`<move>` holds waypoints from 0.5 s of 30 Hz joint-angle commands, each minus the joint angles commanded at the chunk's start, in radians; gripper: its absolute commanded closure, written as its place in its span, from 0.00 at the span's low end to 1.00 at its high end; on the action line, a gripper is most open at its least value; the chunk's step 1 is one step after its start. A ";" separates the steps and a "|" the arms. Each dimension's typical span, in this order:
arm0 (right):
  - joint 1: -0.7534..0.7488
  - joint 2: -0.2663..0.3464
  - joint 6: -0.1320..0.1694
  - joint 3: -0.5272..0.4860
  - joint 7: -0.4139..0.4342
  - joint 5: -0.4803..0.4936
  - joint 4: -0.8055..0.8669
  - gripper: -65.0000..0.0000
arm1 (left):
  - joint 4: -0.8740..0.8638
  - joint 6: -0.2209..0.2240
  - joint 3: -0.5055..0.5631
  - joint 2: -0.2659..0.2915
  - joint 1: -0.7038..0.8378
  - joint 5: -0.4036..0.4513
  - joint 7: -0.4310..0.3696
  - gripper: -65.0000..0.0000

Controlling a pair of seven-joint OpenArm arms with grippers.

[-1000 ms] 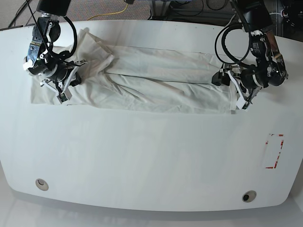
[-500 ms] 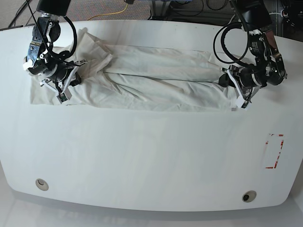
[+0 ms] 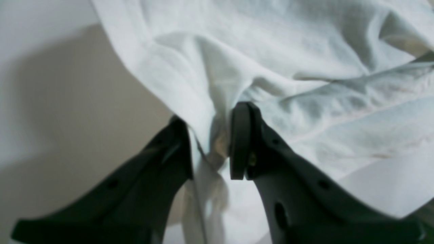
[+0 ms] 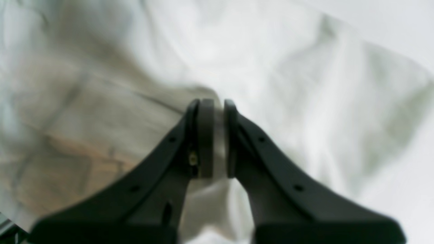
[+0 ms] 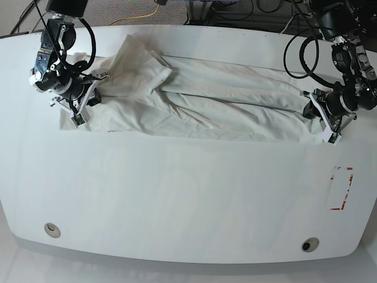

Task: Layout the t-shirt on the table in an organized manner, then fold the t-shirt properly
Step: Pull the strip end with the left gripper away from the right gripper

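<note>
T-shirt (image 5: pixel 200 103) dragged toward left hand (image 5: pixel 321 121).

The shirt (image 5: pixel 200 103) is showing plain off-white. The counter (image 5: pixel 177 194) is showing glossy white, bearing a red-outlined rectangle (image 5: pixel 341 188). Both hands are showing black.

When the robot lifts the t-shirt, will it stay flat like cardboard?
Probably not. The t-shirt lies creased and bunches between the left gripper fingers, so it likely sags. Stretched between the left and right gripper, its middle would probably droop.
</note>
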 joint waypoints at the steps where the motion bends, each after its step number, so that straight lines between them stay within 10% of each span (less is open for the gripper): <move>1: 0.000 0.000 0.000 -0.009 0.000 -0.003 0.003 0.92 | 0.006 0.000 -0.006 0.000 -0.005 0.000 0.005 0.83; 15: -0.014 -0.063 0.000 -0.052 0.006 -0.051 -0.048 0.92 | 0.178 0.000 -0.032 0.002 -0.028 0.000 0.086 0.83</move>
